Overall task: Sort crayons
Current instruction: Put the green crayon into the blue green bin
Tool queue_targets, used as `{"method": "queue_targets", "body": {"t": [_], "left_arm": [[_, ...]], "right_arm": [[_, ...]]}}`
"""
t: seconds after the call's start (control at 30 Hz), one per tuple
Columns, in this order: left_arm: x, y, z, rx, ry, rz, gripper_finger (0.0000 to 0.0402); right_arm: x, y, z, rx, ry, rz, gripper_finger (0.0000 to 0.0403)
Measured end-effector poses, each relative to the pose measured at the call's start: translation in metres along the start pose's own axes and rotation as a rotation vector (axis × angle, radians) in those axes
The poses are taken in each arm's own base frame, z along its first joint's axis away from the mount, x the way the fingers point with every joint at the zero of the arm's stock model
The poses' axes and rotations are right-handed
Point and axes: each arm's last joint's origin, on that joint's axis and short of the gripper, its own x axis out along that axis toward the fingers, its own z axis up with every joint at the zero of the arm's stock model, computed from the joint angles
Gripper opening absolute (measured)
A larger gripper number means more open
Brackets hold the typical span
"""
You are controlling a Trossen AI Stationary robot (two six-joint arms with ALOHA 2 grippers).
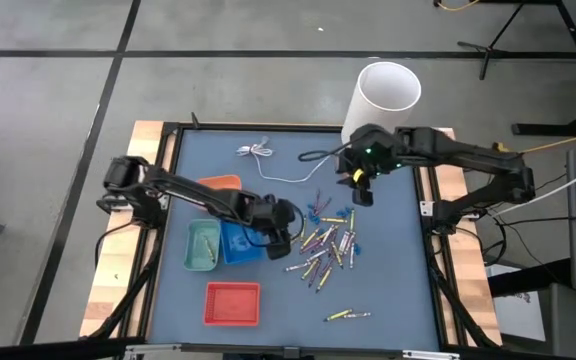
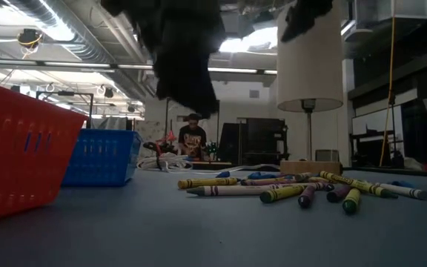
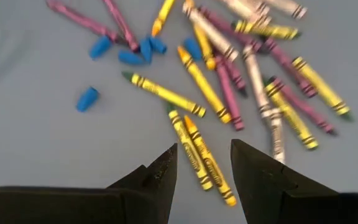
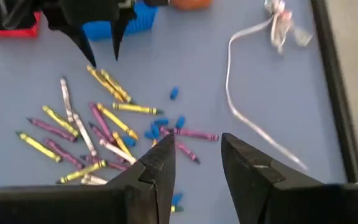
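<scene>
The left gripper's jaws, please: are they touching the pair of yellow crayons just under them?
Apart. In the right wrist view the left gripper hangs open, its tips ending just short of the pair of yellow crayons, with blue mat between.

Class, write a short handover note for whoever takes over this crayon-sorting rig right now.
Left gripper: open, empty, over the crayon pile's edge beside the blue tray.
Right gripper: open, empty, above the pile's far side.
Crayons: mostly loose mid-table; two lie apart at the near edge.
Done: the green tray seems to hold some.
Left: nearly the whole pile.
</scene>
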Motion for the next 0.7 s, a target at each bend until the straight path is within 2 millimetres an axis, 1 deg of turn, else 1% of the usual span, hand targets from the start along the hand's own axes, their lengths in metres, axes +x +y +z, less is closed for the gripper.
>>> {"method": "queue_targets", "body": {"t": [0.23,0.4,0.57,0.7], "left_arm": [[0.03,0.001,-0.012,0.008,0.069,0.034,0.0133],[0.04,0.0,-0.014,0.007,0.077,0.019,0.0133],[0.05,0.001,-0.018,0.002,0.092,0.027,0.0133],[0.058,0.001,-0.021,0.003,0.098,0.032,0.0133]], "right_arm": [[0.041,0.002,-0.028,0.021,0.094,0.017,0.0129],[0.062,0.004,-0.044,0.053,0.126,0.02,0.0129],[0.076,0.005,-0.057,0.078,0.147,0.022,0.0129],[0.083,0.006,-0.064,0.083,0.165,0.024,0.0129]]}}
